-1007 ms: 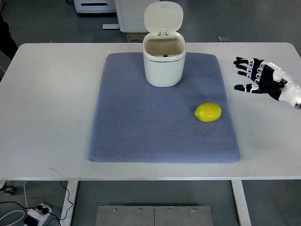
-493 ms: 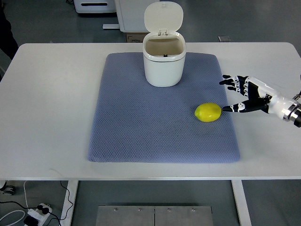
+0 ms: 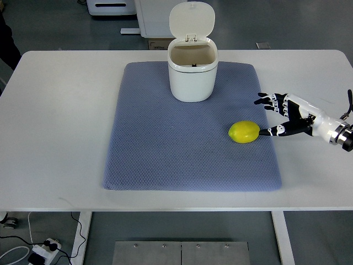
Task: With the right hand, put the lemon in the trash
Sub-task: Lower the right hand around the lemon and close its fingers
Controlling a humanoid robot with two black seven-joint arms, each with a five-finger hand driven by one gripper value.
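A yellow lemon (image 3: pixel 244 132) lies on the right part of a blue-grey mat (image 3: pixel 165 143). A small white trash bin (image 3: pixel 192 72) with its lid flipped up stands at the mat's far middle. My right hand (image 3: pixel 266 116) comes in from the right edge and sits just right of the lemon, fingers spread and holding nothing. Its thumb tip is close beside the lemon's right end; I cannot tell if it touches. The left arm does not show.
The mat lies on a white table (image 3: pixel 60 110). White equipment (image 3: pixel 154 14) stands on the floor behind the table. A power strip (image 3: pixel 41 251) and cables lie on the floor at the lower left.
My right hand has moved left and a little nearer, from the table's right side to just beside the lemon. The lemon and bin have not moved.
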